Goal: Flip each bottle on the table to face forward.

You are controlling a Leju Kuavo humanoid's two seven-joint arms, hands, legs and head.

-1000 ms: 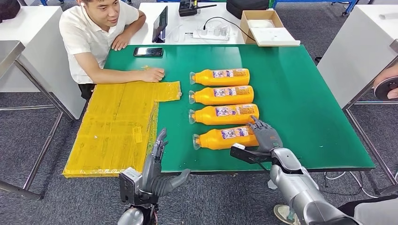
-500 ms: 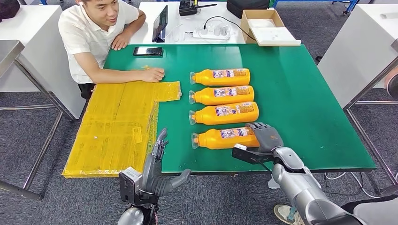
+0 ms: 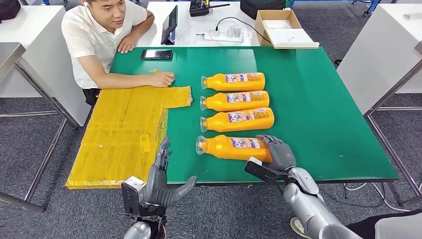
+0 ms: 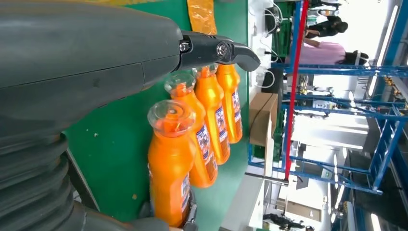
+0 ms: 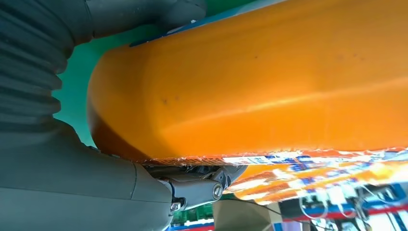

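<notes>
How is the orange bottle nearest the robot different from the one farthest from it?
The nearest bottle is gripped at its base by the right hand; the farthest bottle lies untouched. The nearest sits skewed, its cap end pushed further left; the farthest lies square in the row. Both are orange, capped, lying on the green table.

The bottles (image 3: 234, 148) look like smooth, shiny orange plastic – clear plastic caps (image 4: 171, 113), glossy paper labels (image 3: 244, 143). The table (image 3: 318, 109) has a flat, matt green top. The yellow sheet (image 3: 124, 134) looks like crinkly, shiny plastic film. The right hand (image 3: 279, 153) is dull grey plastic with a ribbed rubbery cover (image 5: 29, 53) – its arm (image 3: 311, 204) is shiny silver metal.
</notes>
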